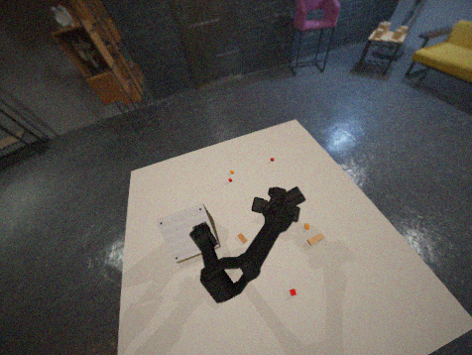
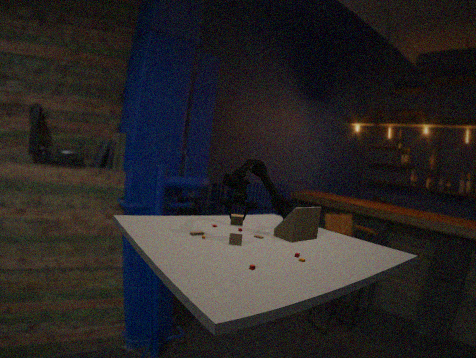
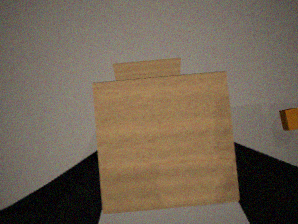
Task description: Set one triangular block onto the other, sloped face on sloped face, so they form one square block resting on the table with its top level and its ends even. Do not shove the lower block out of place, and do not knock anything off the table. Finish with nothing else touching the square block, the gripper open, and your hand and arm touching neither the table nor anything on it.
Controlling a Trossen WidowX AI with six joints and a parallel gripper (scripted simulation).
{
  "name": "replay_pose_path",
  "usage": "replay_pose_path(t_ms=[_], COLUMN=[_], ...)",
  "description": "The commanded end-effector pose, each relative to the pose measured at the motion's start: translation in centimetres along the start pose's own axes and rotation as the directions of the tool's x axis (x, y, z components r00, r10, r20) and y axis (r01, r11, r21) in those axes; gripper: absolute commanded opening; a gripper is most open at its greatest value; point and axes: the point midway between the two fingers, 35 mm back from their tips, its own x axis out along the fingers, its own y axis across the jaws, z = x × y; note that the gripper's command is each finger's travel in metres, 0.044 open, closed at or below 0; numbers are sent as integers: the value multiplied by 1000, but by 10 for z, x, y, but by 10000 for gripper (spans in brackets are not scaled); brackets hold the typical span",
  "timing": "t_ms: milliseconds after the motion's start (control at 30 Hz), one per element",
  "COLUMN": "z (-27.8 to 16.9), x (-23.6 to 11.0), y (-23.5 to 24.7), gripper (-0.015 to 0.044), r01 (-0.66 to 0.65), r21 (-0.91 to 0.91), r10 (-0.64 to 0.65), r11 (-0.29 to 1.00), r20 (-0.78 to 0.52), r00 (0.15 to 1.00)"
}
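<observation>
top view: the black arm (image 1: 258, 248) reaches over the white table (image 1: 347, 278), its gripper (image 1: 279, 202) hiding whatever it carries. a small tan piece (image 1: 242, 238) lies beside the arm and a longer tan bar (image 1: 315, 239) lies to its right, with an orange bit (image 1: 306, 226) just above the bar. a red cube (image 1: 293, 293) sits lower down and tiny red and orange dots lie farther up the table. a grey wedge-shaped box (image 1: 180, 230) stands by the arm's base; faint lines on its top are too blurred to read.

exterior view: very dark. the gripper (image 2: 237, 212) hangs above the table (image 2: 210, 285) with a tan triangular block (image 2: 236, 219) clamped between its fingers, clear of the surface. the second triangular block (image 2: 235, 239) rests on the table below and slightly nearer the camera, apart from the held one. the grey wedge (image 2: 299, 225) stands to the right. no writing can be made out.

wrist view: the held block (image 3: 165, 145) fills the middle, its wood-grain face toward the camera; the black fingers show at the lower left and right. the lower block (image 3: 147, 68) peeks out beyond its far edge. an orange cube (image 3: 288, 119) is cut off at the right edge.
</observation>
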Motion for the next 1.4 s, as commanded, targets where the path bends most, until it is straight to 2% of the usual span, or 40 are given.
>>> replay_pose_path(t_ms=[0, 467, 1367], z=[0, -1, -1], x=[16, 61, 60], y=[3, 4, 4], gripper=[0, 0, 0], r01=[-4, -2, 14], r21=[-9, -9, -11], r10=[4, 2, -14], r11=[1000, 1000, 1000], r20=[3, 2, 6], r00=[1000, 1000, 1000])
